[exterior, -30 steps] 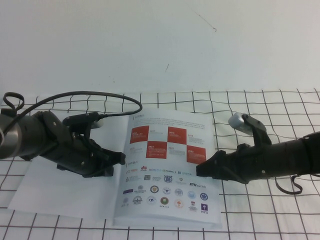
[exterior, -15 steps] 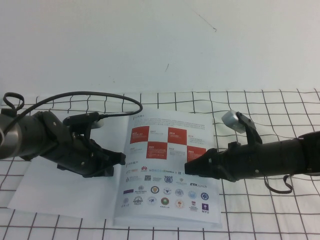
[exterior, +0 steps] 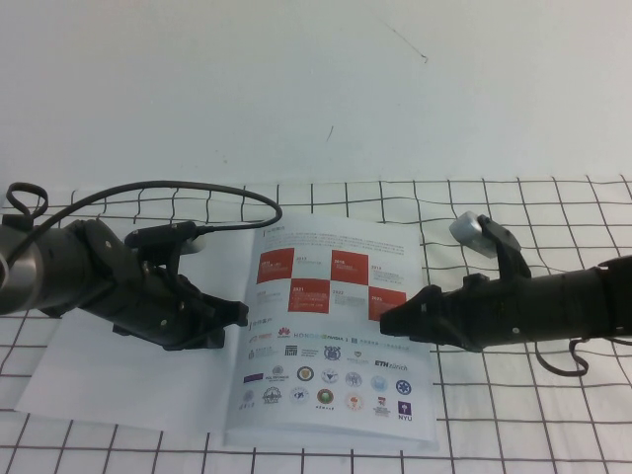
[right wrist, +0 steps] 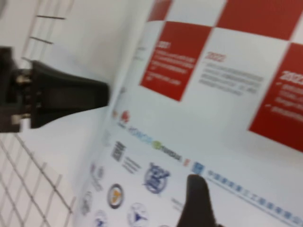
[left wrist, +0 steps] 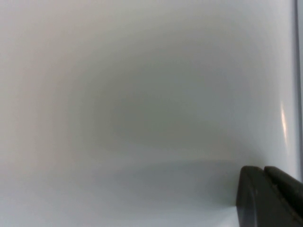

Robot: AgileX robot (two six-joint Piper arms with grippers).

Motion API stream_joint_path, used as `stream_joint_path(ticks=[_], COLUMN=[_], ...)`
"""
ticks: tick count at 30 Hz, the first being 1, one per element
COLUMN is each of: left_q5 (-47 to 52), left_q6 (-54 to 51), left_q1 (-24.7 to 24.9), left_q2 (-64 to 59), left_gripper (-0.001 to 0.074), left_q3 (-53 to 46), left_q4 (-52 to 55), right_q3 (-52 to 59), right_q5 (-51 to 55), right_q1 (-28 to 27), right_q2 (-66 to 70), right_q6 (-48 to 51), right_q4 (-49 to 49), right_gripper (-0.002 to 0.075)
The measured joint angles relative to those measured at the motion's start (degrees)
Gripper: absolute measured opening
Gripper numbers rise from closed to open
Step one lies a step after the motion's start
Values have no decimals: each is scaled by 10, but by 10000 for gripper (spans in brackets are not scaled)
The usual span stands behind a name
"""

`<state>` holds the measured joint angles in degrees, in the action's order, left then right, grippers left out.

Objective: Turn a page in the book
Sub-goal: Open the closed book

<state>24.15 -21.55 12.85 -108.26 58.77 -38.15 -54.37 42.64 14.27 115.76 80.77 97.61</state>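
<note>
The book (exterior: 259, 240) lies open on the grid cloth. Its left half is a blank white sheet (exterior: 99, 380); its right half is the page (exterior: 326, 341) with red squares above rows of logos. My left gripper (exterior: 235, 314) rests shut on the blank sheet beside the spine; the left wrist view shows its fingers (left wrist: 265, 198) together over the white paper (left wrist: 142, 94). My right gripper (exterior: 389, 322) hovers open low over the page's right part. In the right wrist view one fingertip (right wrist: 195, 187) shows above the logo rows of the page (right wrist: 227, 109), with the left gripper (right wrist: 71, 97) beyond.
A white cloth with a black grid (exterior: 513, 434) covers the table in front and on the right. Behind it is a plain white surface (exterior: 296, 89). A black cable (exterior: 197, 186) loops up from the left arm.
My right gripper slid left over the page, then drew back a little to the right and away from me. The left arm and the book have not moved.
</note>
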Motion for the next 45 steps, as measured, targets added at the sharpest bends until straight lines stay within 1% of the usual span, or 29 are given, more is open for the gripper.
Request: stream_joint_path(ticks=[3,5,10,13,19,26,30,37,41,45], left_q5=[0,0,0,0,0,0,0,0,0,-1], left_q6=[-3,-3,-3,-3,-3,-3,-3,-3,-17,-27], left_q1=[0,0,0,0,0,0,0,0,-1,-1], left_q2=[0,0,0,0,0,0,-1,-1,-1,-3], left_gripper=[-2,-2,-2,-2,-2,-2,-2,-2,-2,-2], left_q3=[0,0,0,0,0,0,0,0,0,0], left_q4=[0,0,0,0,-2,-13,-19,-24,-39,-53], right_q3=[-1,-6,-32,-41,-46,-69,-70,-74,-74,-74], right_q5=[-28,-36,-36,-35,-34,-22,-21,-7,5,37], right_q1=[0,0,0,0,0,0,0,-3,-7,-4], right_q2=[0,0,0,-1,-2,-2,-2,8,16,27], right_q6=[-6,-20,-95,-125,-144,-189,-198,-203,-177,-122], right_q4=[-21,-53,-152,-195,-213,-277,-287,-278,-245,-164], right_gripper=[484,484,484,484,484,482,481,473,463,462])
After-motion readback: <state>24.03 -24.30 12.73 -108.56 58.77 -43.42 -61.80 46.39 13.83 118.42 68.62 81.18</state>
